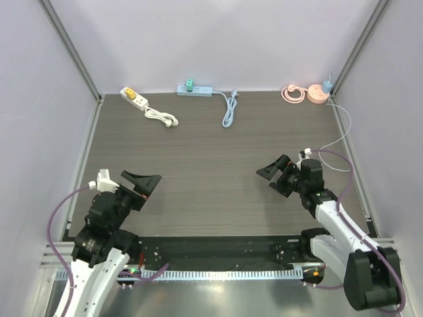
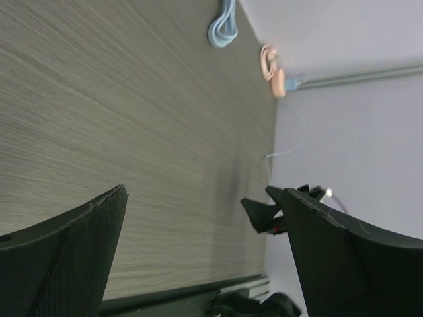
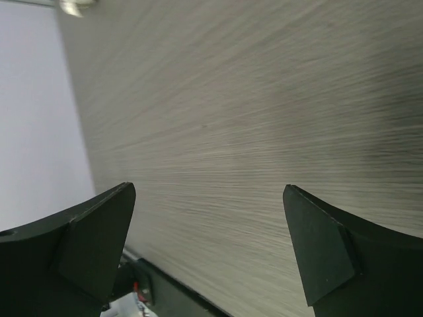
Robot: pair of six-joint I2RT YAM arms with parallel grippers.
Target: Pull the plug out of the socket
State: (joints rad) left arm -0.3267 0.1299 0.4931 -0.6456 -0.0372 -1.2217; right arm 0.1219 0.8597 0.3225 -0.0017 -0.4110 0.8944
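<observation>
Spread wide and empty, the left claw [image 1: 147, 187] and right claw [image 1: 272, 178] hover over the near wood-grain bench [image 1: 211, 158], well apart from its far edge. There, blocky plugs [image 1: 189, 84] sit in a white strip [image 1: 137, 99], a pale-blue strip [image 1: 201, 91] and a round pink socket [image 1: 317, 96]. One claw should probably pin the smooth plastic body while the other pinches the plug's flat sides and pulls straight out.

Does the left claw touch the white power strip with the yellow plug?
Apart. The top view shows much dark wooden table between the open left claw and the white power strip with yellow plug at the far edge.
</observation>
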